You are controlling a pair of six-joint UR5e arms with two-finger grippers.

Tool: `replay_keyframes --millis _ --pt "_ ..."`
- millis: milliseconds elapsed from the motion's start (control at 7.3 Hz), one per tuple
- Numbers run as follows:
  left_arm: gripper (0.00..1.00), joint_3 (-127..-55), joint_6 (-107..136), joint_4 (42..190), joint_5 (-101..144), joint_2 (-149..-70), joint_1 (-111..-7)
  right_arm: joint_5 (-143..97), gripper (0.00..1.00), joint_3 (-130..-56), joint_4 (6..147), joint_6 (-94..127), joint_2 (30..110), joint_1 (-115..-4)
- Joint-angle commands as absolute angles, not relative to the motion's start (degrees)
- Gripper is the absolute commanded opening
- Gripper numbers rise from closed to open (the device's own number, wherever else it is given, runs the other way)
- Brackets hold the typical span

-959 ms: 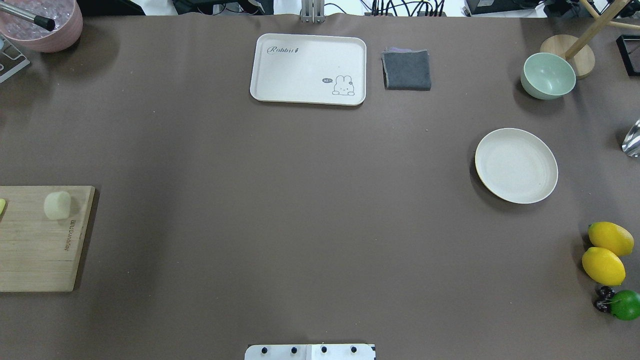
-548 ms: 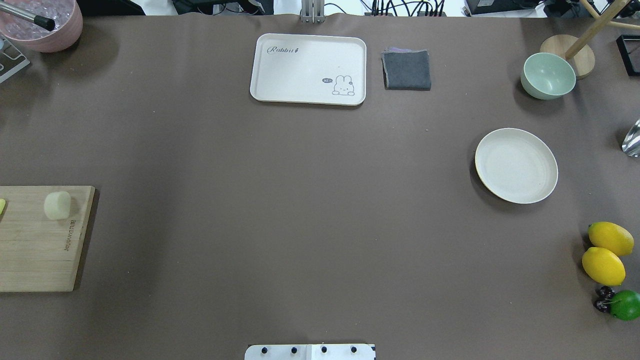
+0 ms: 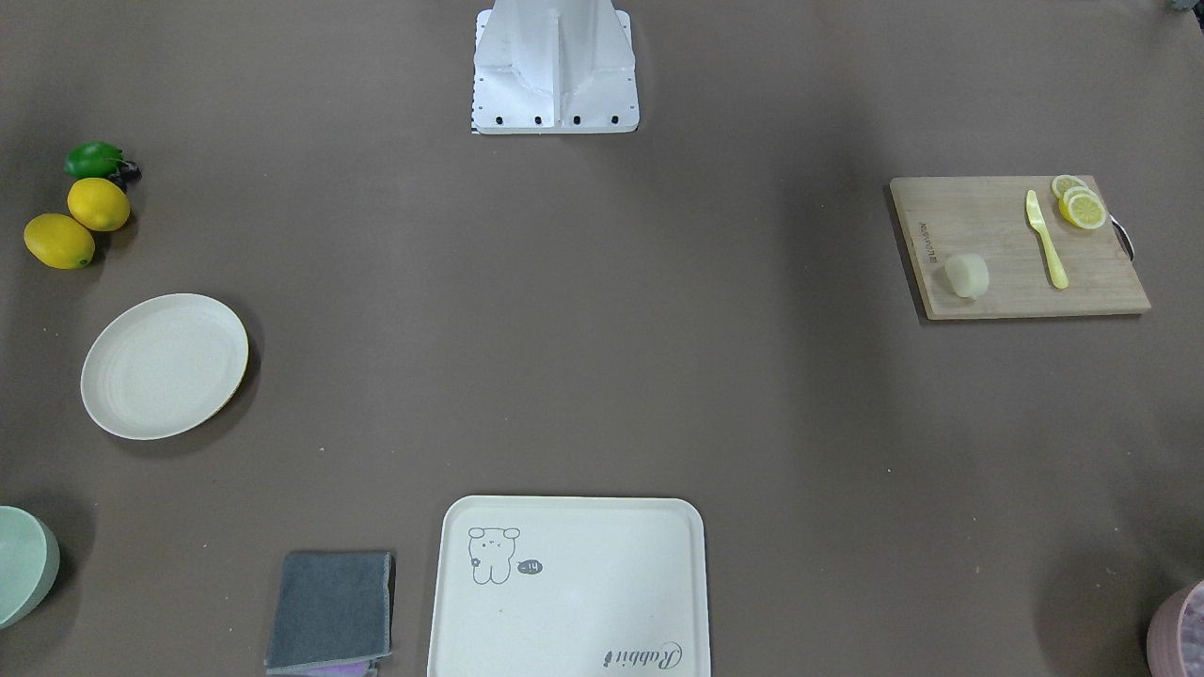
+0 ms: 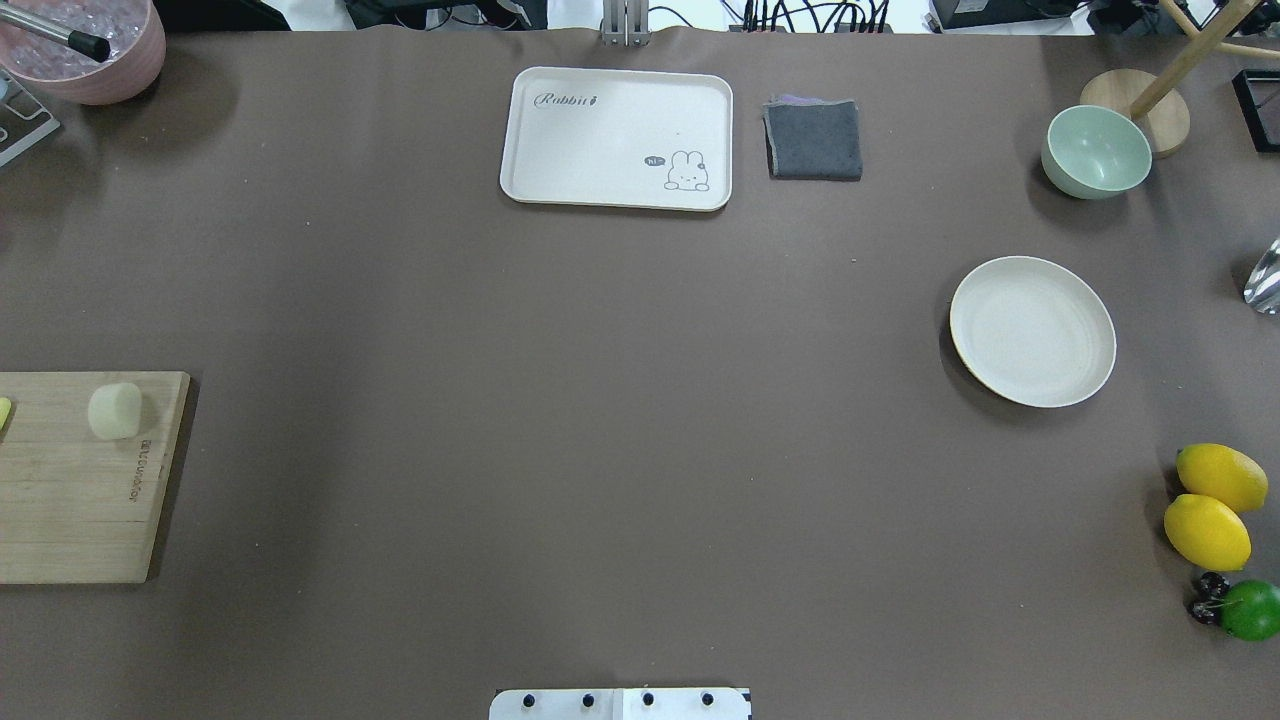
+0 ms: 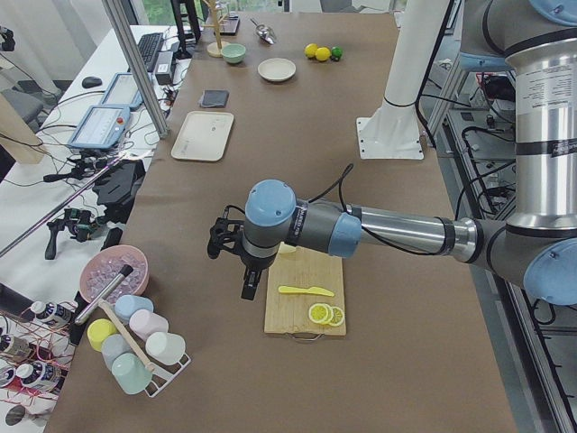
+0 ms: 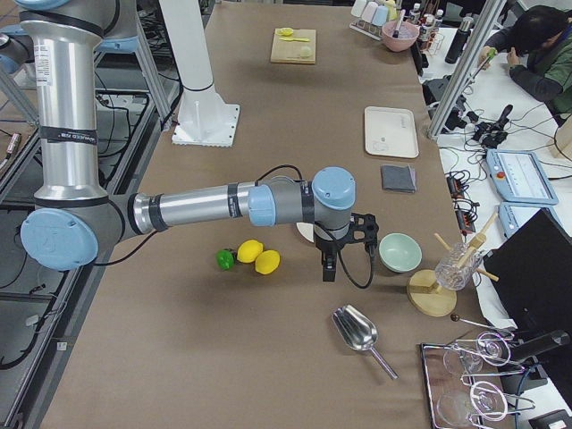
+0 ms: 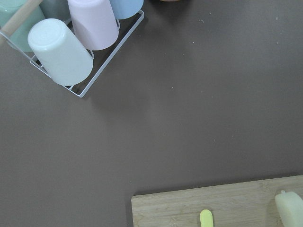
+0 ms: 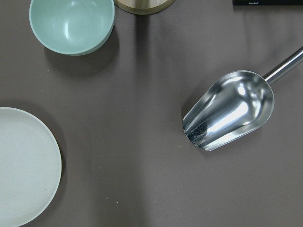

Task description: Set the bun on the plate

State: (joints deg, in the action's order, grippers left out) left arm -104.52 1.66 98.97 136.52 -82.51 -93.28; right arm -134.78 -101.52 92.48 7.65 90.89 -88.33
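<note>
The bun [image 4: 114, 411] is a pale rounded lump lying on a wooden cutting board [image 4: 70, 500] at the table's left edge; it also shows in the front view [image 3: 967, 275] and at the left wrist view's lower right corner [image 7: 289, 209]. The round cream plate [image 4: 1032, 331] sits empty on the right side, with its edge in the right wrist view [image 8: 23, 165]. My left gripper [image 5: 250, 287] hangs over the table just beyond the board's far edge, apart from the bun. My right gripper [image 6: 328, 268] hovers between the plate and a green bowl [image 6: 399, 252]. I cannot tell whether either gripper is open or shut.
A yellow knife [image 3: 1046, 240] and lemon slices [image 3: 1080, 207] share the board. A rack of cups [image 7: 71, 42] stands beyond it. A cream tray [image 4: 617, 138] and grey cloth [image 4: 814, 139] lie at the back. Two lemons [image 4: 1210, 505], a lime [image 4: 1250, 610] and a metal scoop [image 8: 232, 111] are on the right.
</note>
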Motion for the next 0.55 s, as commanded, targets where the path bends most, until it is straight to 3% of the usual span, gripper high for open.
replay_keyframes --millis 0,411 --pt "0.98 -103.5 1.8 102.3 136.5 -81.9 -93.2 -135.2 1.00 -101.4 92.5 7.9 90.4 -88.3" --pt "0.98 -98.4 1.8 112.6 136.6 -81.9 -93.1 -136.2 1.00 -101.4 92.5 7.9 90.4 -88.2"
